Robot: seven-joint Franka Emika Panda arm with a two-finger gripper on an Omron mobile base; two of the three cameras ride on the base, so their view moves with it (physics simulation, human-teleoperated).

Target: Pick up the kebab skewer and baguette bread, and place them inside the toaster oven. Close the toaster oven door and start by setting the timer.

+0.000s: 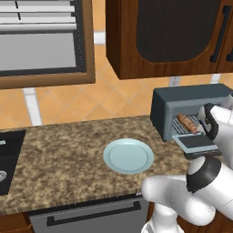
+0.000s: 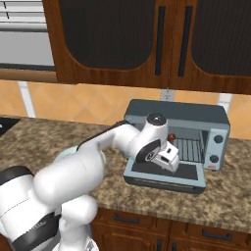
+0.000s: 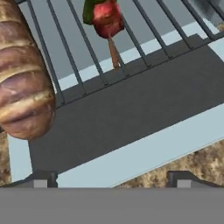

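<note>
Pale blue plate (image 1: pixel 128 156) on granite counter (image 1: pixel 59 150)

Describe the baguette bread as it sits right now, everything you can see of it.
The baguette bread is a short tan-brown loaf with a crusty look and pale slashes across its top. It lies flat on the wire rack inside the toaster oven, one rounded end reaching out over the lowered toaster oven door. The kebab skewer lies beside it on the rack, apart. Nothing grips the loaf.
</note>
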